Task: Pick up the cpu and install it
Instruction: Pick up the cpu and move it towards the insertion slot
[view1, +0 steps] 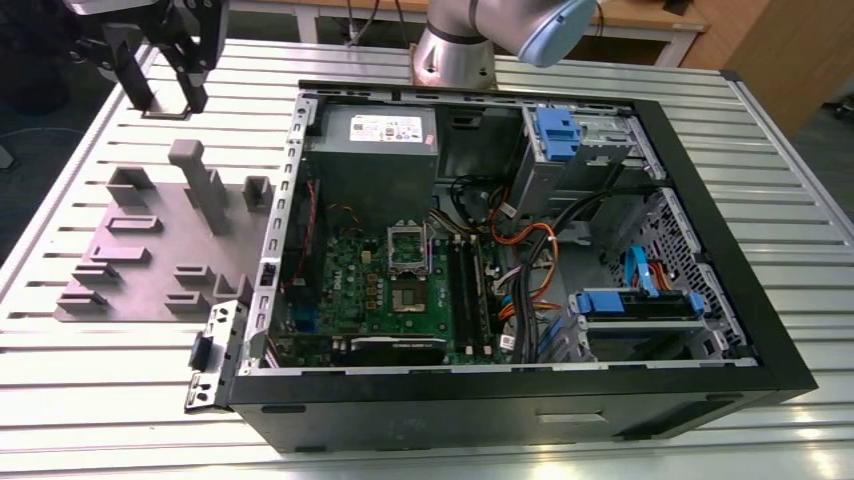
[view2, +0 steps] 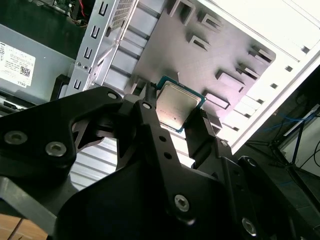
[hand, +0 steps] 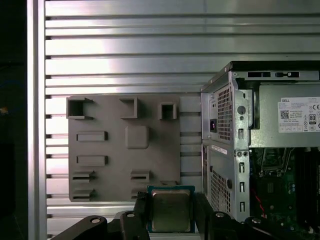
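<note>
The cpu (hand: 171, 211) is clamped by two opposite edges between the black fingers (hand: 141, 209) of the gripper (view1: 166, 100). Its silvery top is turned toward both wrist cameras, and its other two edges are left free.

In the exterior view the gripper is seen over the far corner of the worktop (view1: 80, 400) on the exterior view's left, past the far edge of the grey fixture (view1: 160, 250). The cpu is held well above the slats there. In the first wrist view the cpu is seen against one edge of the fixture.

The case (view1: 534, 410) is laid on its side with the panel off, so its inside is open from above. It is set just beside the fixture, and a narrow strip of bare slats is left between them in the first wrist view.

Inside, the green board (view1: 360, 290) lies against the wall nearest the fixture. A metal frame (view1: 407, 245) is seen at the board's middle, below the power supply (view1: 380, 130). Memory sticks (view1: 463, 290) are set just beside the frame on the exterior view's right, and orange cables (view1: 527, 240) are bunched beyond them.

The cpu is held well apart from the board, outside the case wall. The arm's base (view1: 454, 55) is fixed at the worktop's far edge, behind the case.
</note>
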